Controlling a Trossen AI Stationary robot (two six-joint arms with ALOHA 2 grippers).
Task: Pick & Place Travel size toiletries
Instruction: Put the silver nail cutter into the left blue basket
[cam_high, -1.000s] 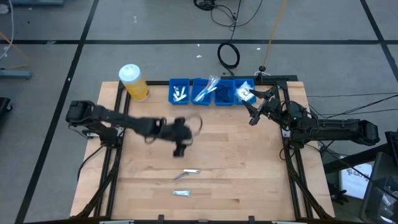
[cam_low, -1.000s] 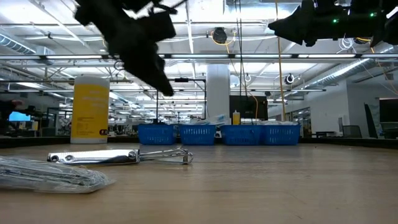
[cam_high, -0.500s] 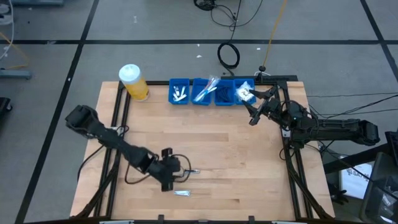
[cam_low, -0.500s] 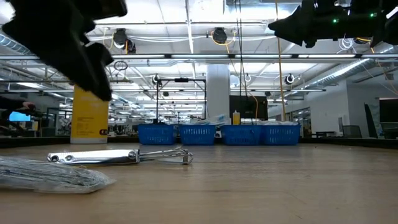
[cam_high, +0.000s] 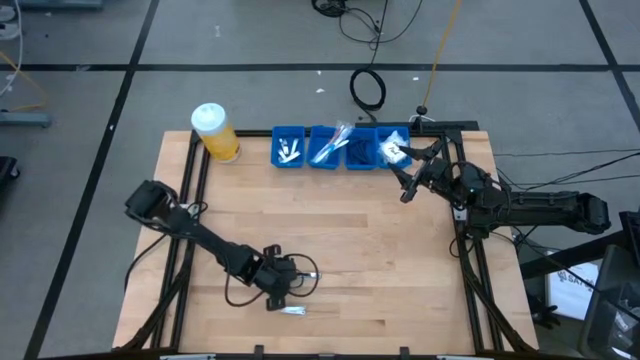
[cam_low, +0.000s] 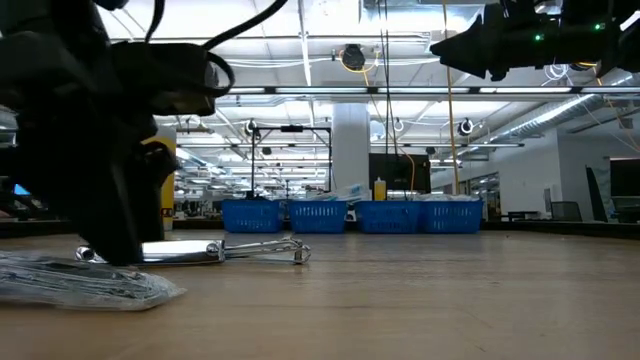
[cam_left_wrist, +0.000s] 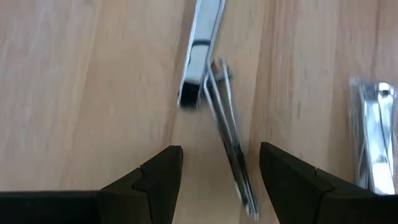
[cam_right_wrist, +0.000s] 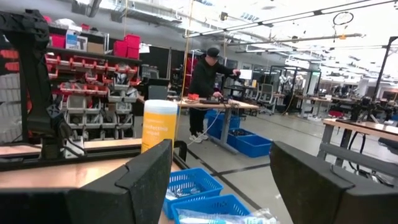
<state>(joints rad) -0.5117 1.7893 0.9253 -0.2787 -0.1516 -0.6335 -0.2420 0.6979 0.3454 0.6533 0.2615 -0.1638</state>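
Note:
Two bare silver metal toiletries lie flat on the wooden table: a flat clipper-like piece (cam_left_wrist: 202, 50) (cam_low: 190, 252) and a slim two-pronged piece (cam_left_wrist: 217, 106) beside it. A plastic-wrapped silver one (cam_left_wrist: 372, 143) (cam_high: 293, 311) (cam_low: 80, 280) lies nearer the table's near edge. My left gripper (cam_left_wrist: 221, 155) (cam_high: 283, 290) (cam_low: 118, 250) hangs low over the slim piece, open, one finger on each side of its near end, touching nothing I can see. My right gripper (cam_high: 405, 185) (cam_right_wrist: 217, 186) waits raised and open at the table's far right.
A row of blue bins (cam_high: 340, 148) with small items stands along the far edge, and a yellow white-capped jar (cam_high: 215, 132) at the far left. Bare wood stretches between the bins and the silver items. A person stands in the room behind, in the right wrist view.
My left gripper has swung from the table's middle toward the near edge and come down, rolling as it went, until it stands low over the bare silver pieces. Its fingers have stayed open. The toiletries have not moved.

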